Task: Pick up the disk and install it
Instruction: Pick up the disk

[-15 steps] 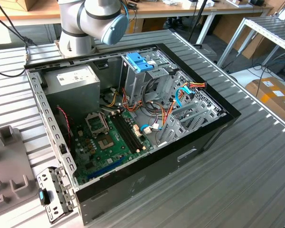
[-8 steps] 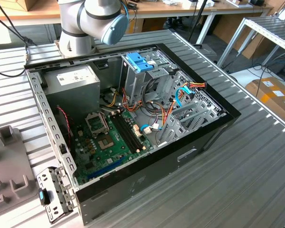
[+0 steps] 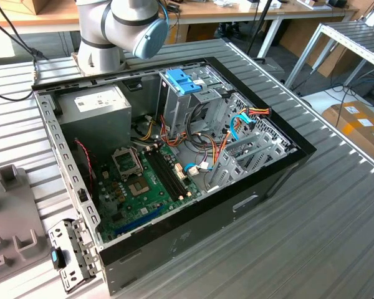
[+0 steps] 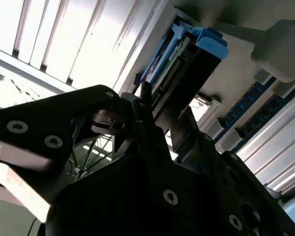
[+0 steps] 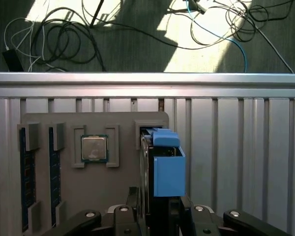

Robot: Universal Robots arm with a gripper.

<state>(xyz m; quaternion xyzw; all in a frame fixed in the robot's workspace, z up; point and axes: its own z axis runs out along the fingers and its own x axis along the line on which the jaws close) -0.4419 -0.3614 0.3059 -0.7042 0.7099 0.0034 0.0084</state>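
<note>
The gripper [image 5: 155, 206] has its 2 fingers [image 5: 133, 200] closed tight on the disk [image 5: 168, 169]; the disk stands on its edge between them, with its light-blue frame around it; in the first wrist view its far end is at a slot in a grey tray [image 5: 64, 196] on the ribbed tabletop [image 5: 236, 162]; 1 chip [image 5: 94, 148] and 2 memory sticks [image 5: 24, 182] lie in that tray; in the exterior view the open computer case [image 3: 193, 243] sits beside the arm [image 3: 121, 25].

Inside the case [image 3: 193, 240], in the exterior view, I have the power supply [image 3: 93, 106] at ten o'clock, the motherboard [image 3: 143, 193] at seven and the drive cage [image 3: 249, 152] at three. In the first wrist view, the processor [image 5: 94, 148] lies on the tray [image 5: 118, 191], between the memory sticks [image 5: 24, 187] and the upright disk [image 5: 168, 172] clamped in my gripper [image 5: 160, 199].
</note>
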